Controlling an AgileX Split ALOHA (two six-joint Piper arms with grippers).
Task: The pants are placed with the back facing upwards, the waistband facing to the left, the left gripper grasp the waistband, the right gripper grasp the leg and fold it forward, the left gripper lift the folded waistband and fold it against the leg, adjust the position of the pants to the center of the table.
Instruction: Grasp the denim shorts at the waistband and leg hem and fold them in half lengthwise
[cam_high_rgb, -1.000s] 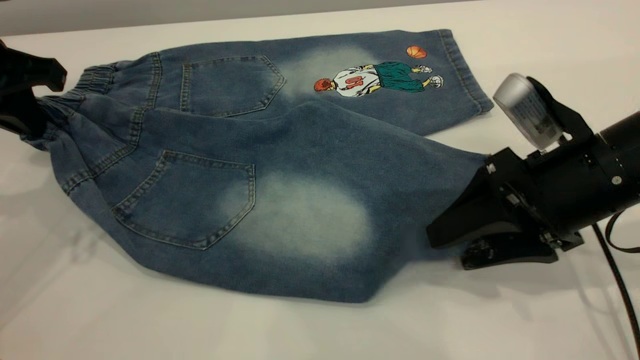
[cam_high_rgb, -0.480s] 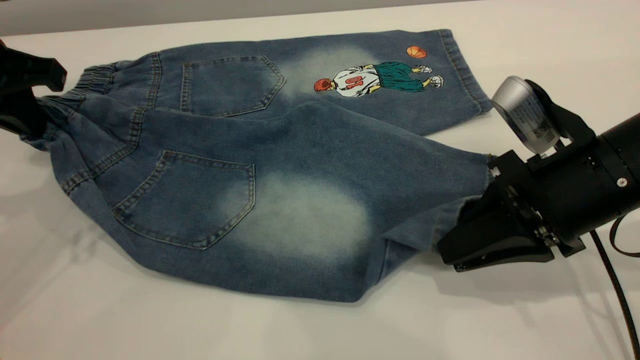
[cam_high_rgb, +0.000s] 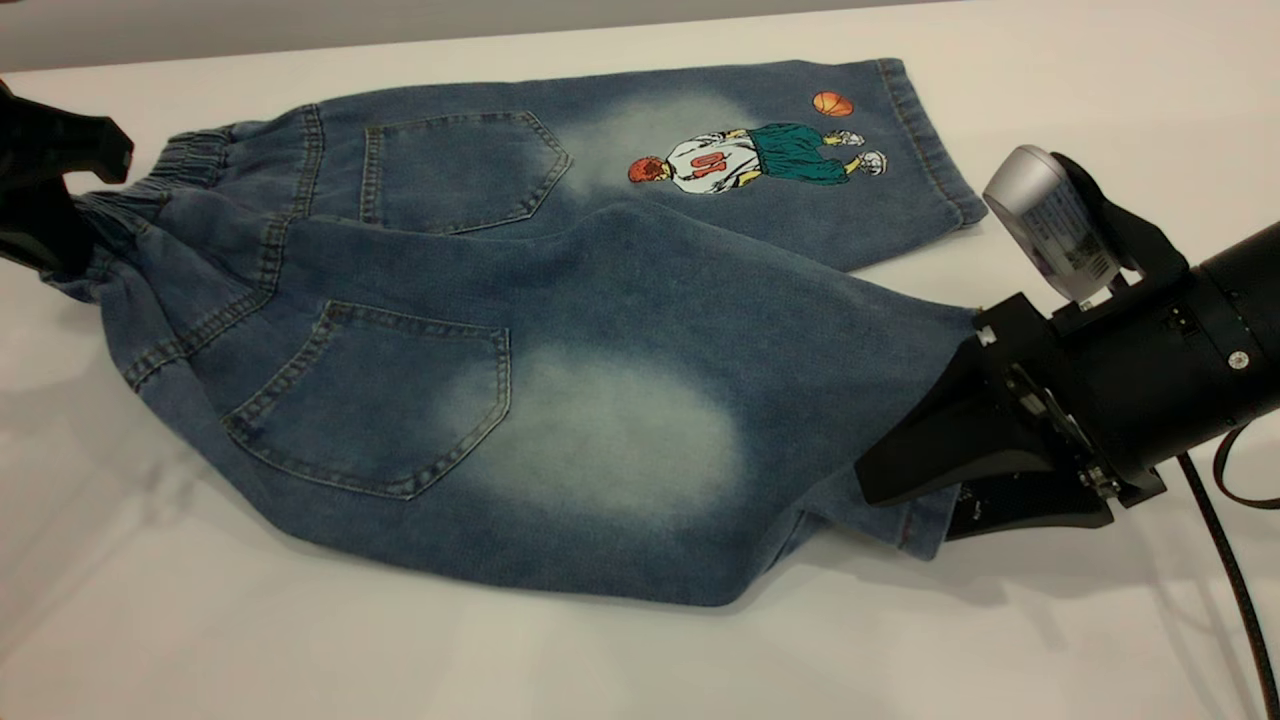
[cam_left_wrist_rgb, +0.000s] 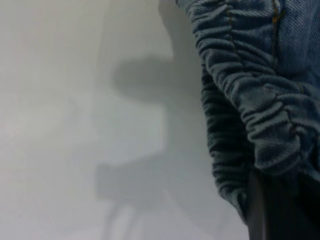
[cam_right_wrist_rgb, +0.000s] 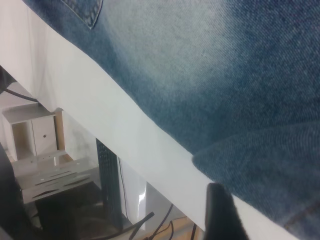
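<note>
I have the pants (cam_high_rgb: 520, 330) lying back-up across the table (cam_high_rgb: 300, 640), elastic waistband (cam_high_rgb: 190, 155) toward its left edge and both legs running toward its right edge; the cartoon leg lies along the far side, and the leg (cam_high_rgb: 640, 430) with the pale oval lies nearer the front edge, which is the one I mean to fold.

My right gripper (cam_high_rgb: 905, 500) is at that leg's hem, jaws about half open with the upper wedge over the denim and the lower one beneath it; a flap of hem shows between them, so I judge the cloth caught or close to it, though I cannot tell how firm the pinch is; coming in low and flat lets the lower jaw slide under the hem without pushing the fabric away.

My left gripper (cam_high_rgb: 50, 190) sits at the table's left edge against the gathered waistband, its finger (cam_left_wrist_rgb: 280, 210) dark under the ruched elastic; I cannot tell how wide it stands; held there, it should anchor that end while the leg goes over.
</note>
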